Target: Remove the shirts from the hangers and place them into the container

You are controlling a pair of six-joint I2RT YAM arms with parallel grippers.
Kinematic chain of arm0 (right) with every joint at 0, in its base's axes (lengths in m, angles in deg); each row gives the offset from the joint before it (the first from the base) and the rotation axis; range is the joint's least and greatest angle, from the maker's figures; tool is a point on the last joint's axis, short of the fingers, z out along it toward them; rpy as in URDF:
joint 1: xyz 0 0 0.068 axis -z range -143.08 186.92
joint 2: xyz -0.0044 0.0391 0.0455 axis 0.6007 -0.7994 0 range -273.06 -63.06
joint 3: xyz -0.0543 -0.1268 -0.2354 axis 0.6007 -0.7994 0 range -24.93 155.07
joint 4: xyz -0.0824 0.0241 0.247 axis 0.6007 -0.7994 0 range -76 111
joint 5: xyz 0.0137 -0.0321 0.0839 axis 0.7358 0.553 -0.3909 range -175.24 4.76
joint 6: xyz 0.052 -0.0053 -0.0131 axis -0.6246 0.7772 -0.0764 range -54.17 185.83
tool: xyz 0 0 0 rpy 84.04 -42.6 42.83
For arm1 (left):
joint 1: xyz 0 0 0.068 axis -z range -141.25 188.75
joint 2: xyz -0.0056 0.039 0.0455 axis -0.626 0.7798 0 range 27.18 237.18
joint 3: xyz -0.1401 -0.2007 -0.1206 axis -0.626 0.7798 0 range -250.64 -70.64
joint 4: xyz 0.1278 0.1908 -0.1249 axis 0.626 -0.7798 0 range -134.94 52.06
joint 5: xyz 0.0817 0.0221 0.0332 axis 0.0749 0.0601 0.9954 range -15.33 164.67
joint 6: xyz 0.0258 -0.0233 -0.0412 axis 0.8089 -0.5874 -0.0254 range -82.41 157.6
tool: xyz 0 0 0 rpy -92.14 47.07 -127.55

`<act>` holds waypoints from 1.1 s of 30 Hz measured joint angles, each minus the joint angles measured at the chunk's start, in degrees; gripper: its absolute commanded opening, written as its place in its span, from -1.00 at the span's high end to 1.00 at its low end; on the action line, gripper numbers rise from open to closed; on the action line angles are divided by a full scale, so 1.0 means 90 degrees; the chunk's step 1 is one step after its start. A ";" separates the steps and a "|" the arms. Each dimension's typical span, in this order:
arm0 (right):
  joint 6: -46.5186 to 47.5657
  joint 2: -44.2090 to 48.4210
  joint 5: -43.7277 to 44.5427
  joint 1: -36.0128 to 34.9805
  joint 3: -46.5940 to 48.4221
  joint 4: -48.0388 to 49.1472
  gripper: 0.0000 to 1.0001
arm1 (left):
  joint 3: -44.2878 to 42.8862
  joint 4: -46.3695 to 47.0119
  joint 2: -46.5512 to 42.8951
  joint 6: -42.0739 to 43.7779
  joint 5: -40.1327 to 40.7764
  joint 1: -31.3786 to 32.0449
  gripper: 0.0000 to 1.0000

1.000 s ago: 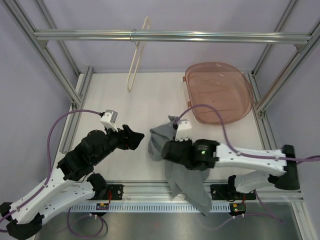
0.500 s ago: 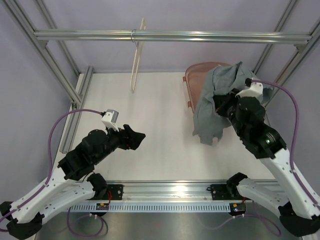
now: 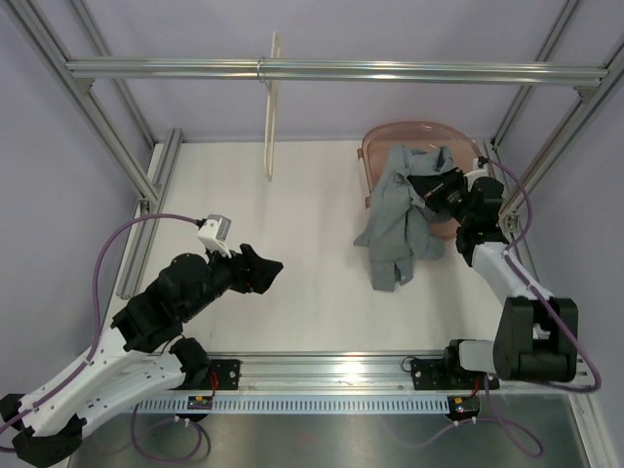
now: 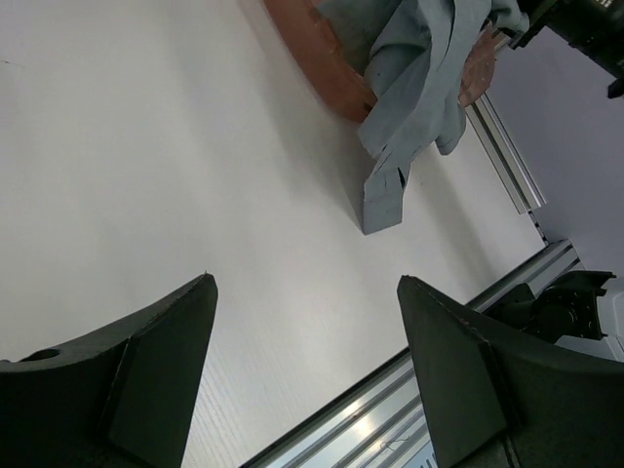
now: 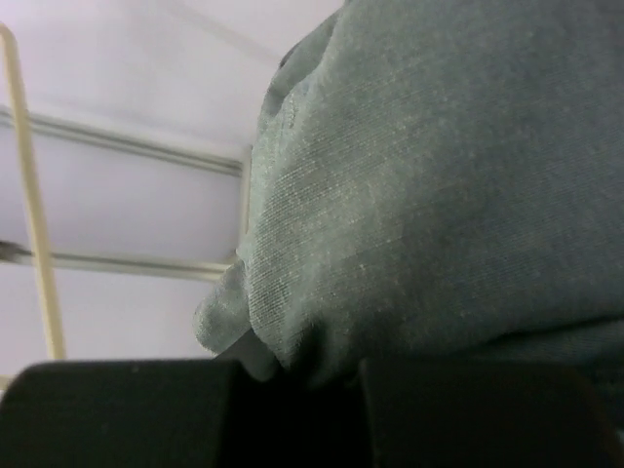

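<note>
Counter [image 3: 292,205]: white.
Shirt [image 3: 398,210]: grey, spilling over the container's left rim, its tail lying on the counter.
Container [image 3: 421,127]: far right corner.
Right end effector [image 3: 441,188]: pinching shirt over container.
Left end effector [image 3: 271,265]: wide, empty.
Hanger [image 3: 271,107]: bare, on top bar [image 3: 409,70].

A robotics lab cell: aluminium frame bars [image 3: 331,70] box in a white surface [image 3: 244,205], backed by plain lilac walls [image 3: 390,29]

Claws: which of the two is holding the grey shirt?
The right claw, over the pinkish tub, is shut on the grey shirt; the left claw stands open above the table, empty.
</note>
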 measured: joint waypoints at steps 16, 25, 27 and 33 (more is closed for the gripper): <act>-0.3995 -0.4175 -0.2142 0.1627 0.0712 0.5838 1.00 | 0.0000 -0.0007 0.0012 0.0002 -0.0007 0.0012 -0.58; -0.2603 -0.2781 -0.2526 0.1613 0.1212 0.5387 1.00 | 0.0107 0.0146 0.0376 -0.0002 -0.0109 0.0019 -0.58; -0.2499 -0.2526 -0.2521 0.1608 0.1328 0.5319 1.00 | 0.0112 0.0151 0.0464 -0.0002 -0.0124 0.0029 -0.58; -0.2674 -0.2353 -0.2489 0.1608 0.1693 0.5442 1.00 | 0.0114 0.0155 0.0420 0.0000 -0.0143 0.0034 -0.59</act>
